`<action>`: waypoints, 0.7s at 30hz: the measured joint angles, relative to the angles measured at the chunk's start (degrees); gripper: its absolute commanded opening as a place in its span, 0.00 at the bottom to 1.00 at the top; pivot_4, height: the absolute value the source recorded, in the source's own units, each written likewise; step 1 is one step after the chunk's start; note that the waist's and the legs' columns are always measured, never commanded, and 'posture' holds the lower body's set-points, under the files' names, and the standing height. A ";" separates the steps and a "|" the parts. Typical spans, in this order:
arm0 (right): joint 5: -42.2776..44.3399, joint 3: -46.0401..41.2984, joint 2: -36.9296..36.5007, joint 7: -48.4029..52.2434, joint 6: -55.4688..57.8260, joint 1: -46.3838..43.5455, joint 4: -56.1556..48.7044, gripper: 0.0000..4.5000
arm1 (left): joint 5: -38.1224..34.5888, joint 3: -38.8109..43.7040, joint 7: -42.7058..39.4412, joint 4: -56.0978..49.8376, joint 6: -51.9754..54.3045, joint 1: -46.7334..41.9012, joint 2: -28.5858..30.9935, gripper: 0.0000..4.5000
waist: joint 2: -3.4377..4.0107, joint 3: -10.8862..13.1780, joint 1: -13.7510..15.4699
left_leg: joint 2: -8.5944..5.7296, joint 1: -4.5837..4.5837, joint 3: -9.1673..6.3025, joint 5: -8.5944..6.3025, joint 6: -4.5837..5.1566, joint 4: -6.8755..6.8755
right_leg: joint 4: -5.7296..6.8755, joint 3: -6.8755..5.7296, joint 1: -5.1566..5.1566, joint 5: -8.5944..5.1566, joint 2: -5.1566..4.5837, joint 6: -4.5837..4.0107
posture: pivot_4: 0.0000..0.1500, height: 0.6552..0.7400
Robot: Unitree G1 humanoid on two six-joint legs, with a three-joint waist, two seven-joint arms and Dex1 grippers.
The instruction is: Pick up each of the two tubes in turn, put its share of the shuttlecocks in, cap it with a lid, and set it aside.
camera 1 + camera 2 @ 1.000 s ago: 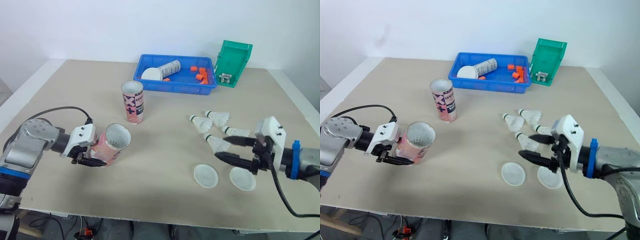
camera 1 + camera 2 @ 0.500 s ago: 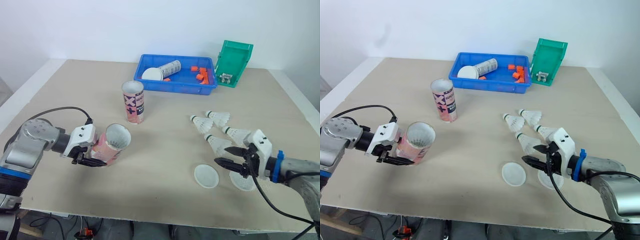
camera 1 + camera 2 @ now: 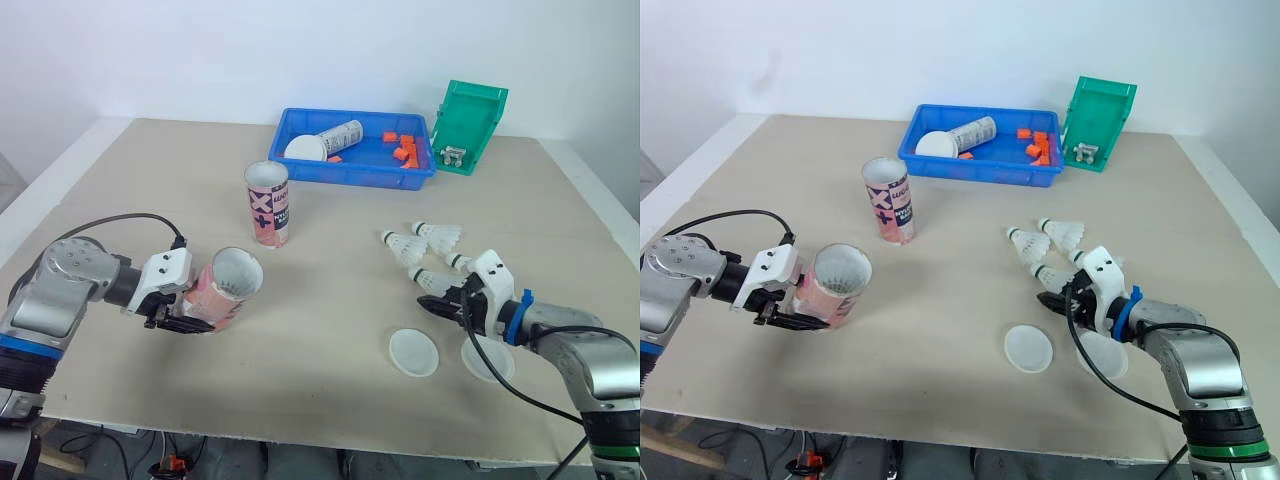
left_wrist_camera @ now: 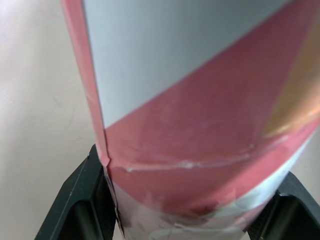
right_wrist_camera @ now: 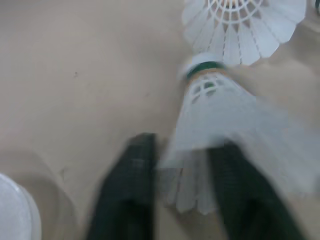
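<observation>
While my left fingers (image 4: 80, 200) clamp the tube (image 3: 222, 285), my right fingers (image 5: 132, 190) stand spread astride one shuttlecock (image 5: 220, 110) on the desk (image 3: 320, 330), its long axis running straight out between them, cork end farthest.

Head stereo pair: mounted high at near edge of beige wooden tabletop (image 3: 330, 210), facing forward and down; whole top in frame, up to white wall (image 3: 300, 50). Right eye set slightly sideways of left; same scene in both, blue plastic tray (image 3: 355, 172) and green plastic bin (image 3: 470, 115) at far side.

Left wrist camera: very near, looking along pink-and-white cardboard tube (image 4: 200, 100) clamped in left gripper (image 3: 200, 315); same tube seen at left of head views.

Right wrist camera: low and close over tabletop, facing white net-skirted shuttlecock (image 5: 220, 115); same one seen at right of head views.
</observation>
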 measured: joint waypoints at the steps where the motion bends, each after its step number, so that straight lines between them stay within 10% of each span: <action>1: 0.17 -0.01 -0.02 0.29 0.01 0.05 -0.33 0.02 | 0.02 0.00 0.04 0.00 0.00 0.01 -0.01 0.61 | 0.00 0.00 0.00 | 0.00 0.00 0.00 0.00 0.00 0.00 | 0.00 0.00 0.00 0.00 0.00 0.00 | 1.00 0.57; 13: 11.26 -4.80 -6.20 8.51 3.51 1.67 -16.03 0.02 | 0.43 -0.46 0.19 0.81 -0.34 -0.57 -0.68 0.61 | 0.04 0.00 0.20 | -0.02 0.06 -0.04 0.04 0.06 0.04 | 0.01 0.01 0.00 0.00 -0.01 0.04 | 1.00 0.57; 21: -0.66 17.16 -4.87 20.33 -11.16 -29.18 -9.78 0.02 | 1.57 -1.59 -0.60 3.78 -1.56 -3.08 -2.38 0.61 | 0.19 0.05 0.27 | -0.02 -0.03 0.17 0.11 0.17 0.09 | -0.13 -0.01 -0.08 0.04 -0.18 -0.05 | 1.00 0.57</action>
